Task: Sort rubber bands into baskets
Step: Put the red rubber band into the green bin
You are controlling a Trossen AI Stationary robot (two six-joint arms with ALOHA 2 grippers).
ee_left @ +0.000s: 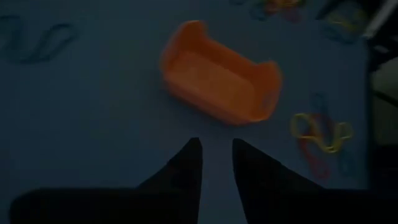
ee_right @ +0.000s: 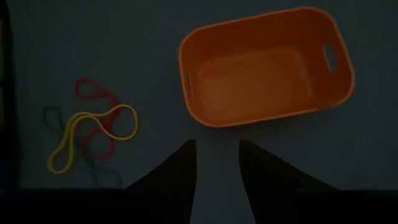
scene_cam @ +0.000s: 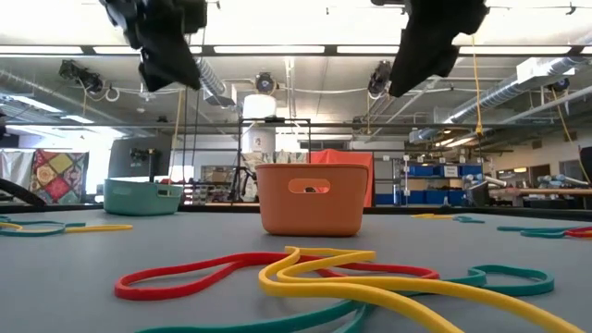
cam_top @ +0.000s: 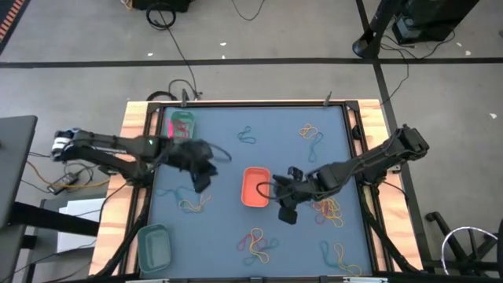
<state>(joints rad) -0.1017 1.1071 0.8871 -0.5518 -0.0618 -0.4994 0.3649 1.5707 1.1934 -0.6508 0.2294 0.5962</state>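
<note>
Hovering at mid-frame beside the empty orange basket, both grippers — left gripper, right gripper — were parted and unladen; rubber bands lay scattered — picking one seemingly came next.

Two dark jointed arms, left arm white-capped, tapered black fingers

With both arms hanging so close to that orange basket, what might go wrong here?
The left gripper and right gripper flank the small orange plastic basket, so they might collide or nudge it. The red, yellow and teal rubber bands lie tangled, so one pinch might lift several colours together.
</note>
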